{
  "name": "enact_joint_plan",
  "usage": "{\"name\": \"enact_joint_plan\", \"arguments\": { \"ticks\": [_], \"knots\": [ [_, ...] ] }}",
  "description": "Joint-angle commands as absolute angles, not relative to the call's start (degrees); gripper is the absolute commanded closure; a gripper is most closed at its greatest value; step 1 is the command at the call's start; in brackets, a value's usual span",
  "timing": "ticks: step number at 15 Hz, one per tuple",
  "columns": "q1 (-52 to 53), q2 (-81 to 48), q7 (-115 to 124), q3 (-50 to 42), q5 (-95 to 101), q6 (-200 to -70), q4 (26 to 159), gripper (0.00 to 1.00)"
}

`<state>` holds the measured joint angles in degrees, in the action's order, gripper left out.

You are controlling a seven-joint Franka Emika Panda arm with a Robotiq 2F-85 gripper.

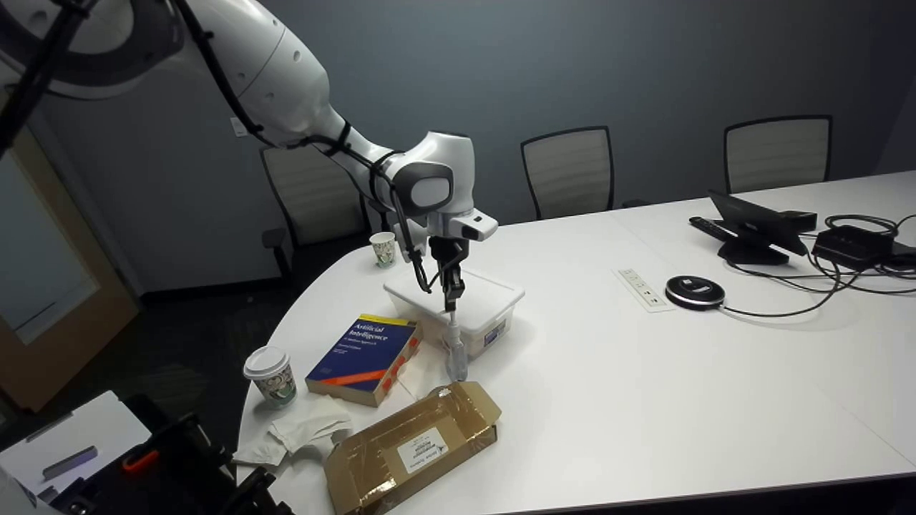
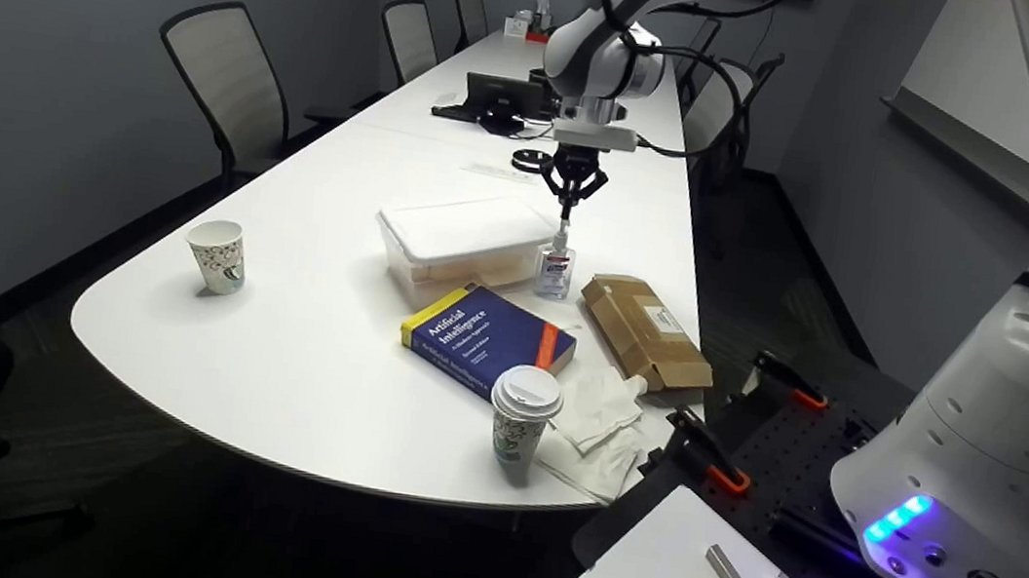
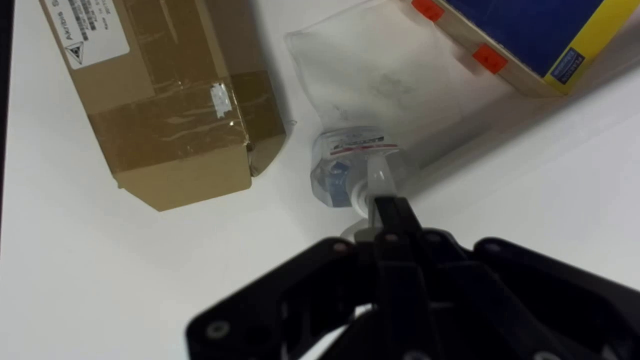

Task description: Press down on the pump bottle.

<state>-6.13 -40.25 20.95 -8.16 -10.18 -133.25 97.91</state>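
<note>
In an exterior view, a lidded cup point(image 2: 516, 435) and book point(image 2: 491, 337) sit foremost on the table point(image 2: 308, 372); behind them, the bottle point(image 2: 554, 276) stands upright between carton point(image 2: 634, 341) and tub point(image 2: 468, 226). The claw point(image 2: 566, 211), fingers point(image 3: 387, 214) pressed together, points down at the bottle's pump point(image 2: 561, 236), contact unclear. Farther back, a screen point(image 2: 504, 93).

Upright pump bottle point(image 1: 456, 353) directly below the gripper point(image 1: 451, 306). Lidded bin point(image 1: 486, 299) behind the jaws; cardboard box point(image 1: 413, 449) in front.
</note>
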Motion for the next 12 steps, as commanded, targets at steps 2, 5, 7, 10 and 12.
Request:
{"name": "enact_joint_plan", "arguments": {
  "ticks": [2,5,7,10,12],
  "knots": [
    [-6.8,-43.3,21.6,-7.8,-11.1,-130.5,94.5,1.00],
    [-7.5,-44.5,21.0,-7.4,-11.9,-129.2,93.0,1.00],
    [-8.0,-45.3,20.8,-7.1,-12.5,-128.2,92.0,1.00],
    [-8.6,-46.7,20.4,-6.7,-13.5,-126.1,90.4,1.00],
    [-9.0,-47.6,20.3,-6.4,-14.3,-124.2,89.4,1.00]
  ]
}}
